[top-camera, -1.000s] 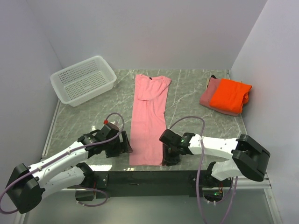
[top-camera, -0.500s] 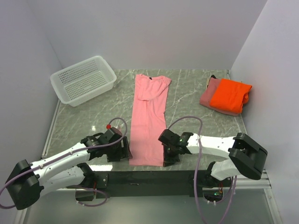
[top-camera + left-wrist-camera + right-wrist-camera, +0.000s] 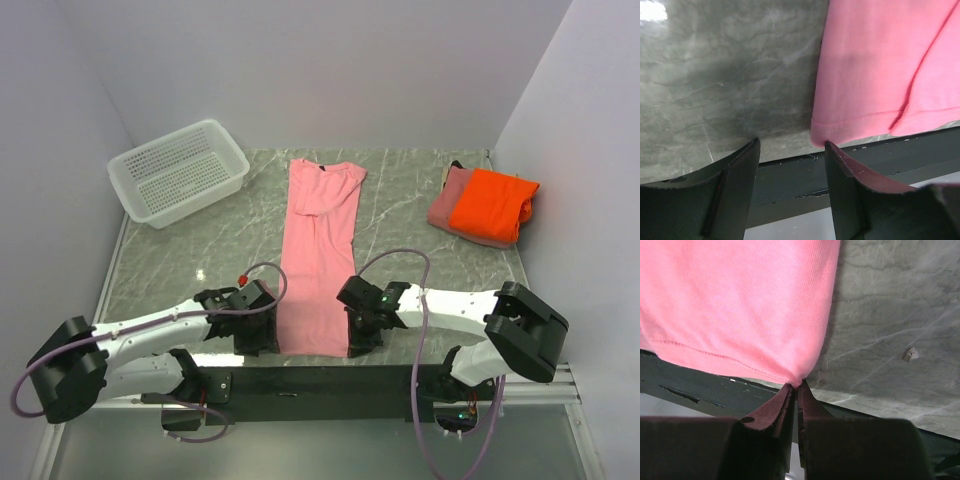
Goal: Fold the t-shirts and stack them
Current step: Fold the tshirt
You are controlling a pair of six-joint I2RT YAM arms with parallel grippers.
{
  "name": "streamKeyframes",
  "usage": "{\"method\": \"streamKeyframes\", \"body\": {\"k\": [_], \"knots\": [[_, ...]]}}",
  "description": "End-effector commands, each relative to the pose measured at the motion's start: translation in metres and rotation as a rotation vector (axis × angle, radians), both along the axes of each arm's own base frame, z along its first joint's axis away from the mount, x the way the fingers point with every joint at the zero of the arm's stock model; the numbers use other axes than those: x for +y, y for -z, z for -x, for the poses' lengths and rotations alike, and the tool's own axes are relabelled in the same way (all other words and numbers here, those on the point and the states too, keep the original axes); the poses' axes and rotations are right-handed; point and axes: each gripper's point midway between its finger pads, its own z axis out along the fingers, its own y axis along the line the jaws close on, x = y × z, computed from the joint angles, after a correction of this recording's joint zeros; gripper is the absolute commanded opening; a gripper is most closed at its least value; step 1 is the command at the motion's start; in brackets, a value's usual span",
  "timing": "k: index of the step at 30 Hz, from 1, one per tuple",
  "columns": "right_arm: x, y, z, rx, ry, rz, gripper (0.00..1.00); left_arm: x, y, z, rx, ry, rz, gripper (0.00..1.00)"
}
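Ok, near edge first. My right gripper (image 3: pixel 357 343) (image 3: pixel 795 385) is clamped onto the near right corner of the light pink t-shirt (image 3: pixel 320 260) (image 3: pixel 740 300); on the right wrist view the hem bunches to a point right where the fingertips meet, jaws closed on the cloth. My left gripper (image 3: pixel 262 338) (image 3: pixel 792 144) sits at the near left corner, jaws apart, nothing held. On the left wrist view the hem corner (image 3: pixel 827 132) lies just at the inner side of one finger (image 3: pixel 840 175), the other finger is over bare table (image 3: pixel 400 200) (image 3: pixel 715 75). Can't tell if that finger touches the cloth.

Pink shirt lies flat as a long narrow strip down the table middle, hem at the near edge, neckline at the far end, sleeves folded in.

Further back: orange t-shirt (image 3: pixel 492 205) folded, on top of the folded dusty rose t-shirt (image 3: pixel 445 205), far right corner, well apart from the pink one. White perforated basket (image 3: pixel 190 200) at the far left, a bit skewed to the table edge.
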Motion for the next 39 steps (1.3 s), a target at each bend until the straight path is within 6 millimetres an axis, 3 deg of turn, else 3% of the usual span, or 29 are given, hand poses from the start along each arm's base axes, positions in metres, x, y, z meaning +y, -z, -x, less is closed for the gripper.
{"method": "streamKeyframes", "body": {"k": [1, 12, 23, 33, 39], "knots": [[-0.011, 0.008, -0.001, -0.007, -0.011, 0.061, 0.1, -0.012, -0.007, -0.008, -0.025, 0.007, -0.01, 0.6], [-0.011, 0.009, 0.0, -0.005, -0.012, 0.06, 0.1, -0.019, -0.003, -0.011, -0.032, 0.037, -0.033, 0.57], [-0.011, 0.01, 0.0, 0.001, -0.024, 0.064, 0.1, -0.033, 0.009, -0.009, -0.01, 0.101, -0.022, 0.36], [-0.01, 0.009, -0.002, -0.003, -0.032, 0.068, 0.07, -0.034, 0.011, -0.008, -0.009, 0.112, -0.02, 0.01], [-0.013, 0.005, 0.002, 0.013, -0.062, 0.08, 0.0, -0.028, 0.008, 0.004, 0.014, 0.125, -0.003, 0.0]]}}
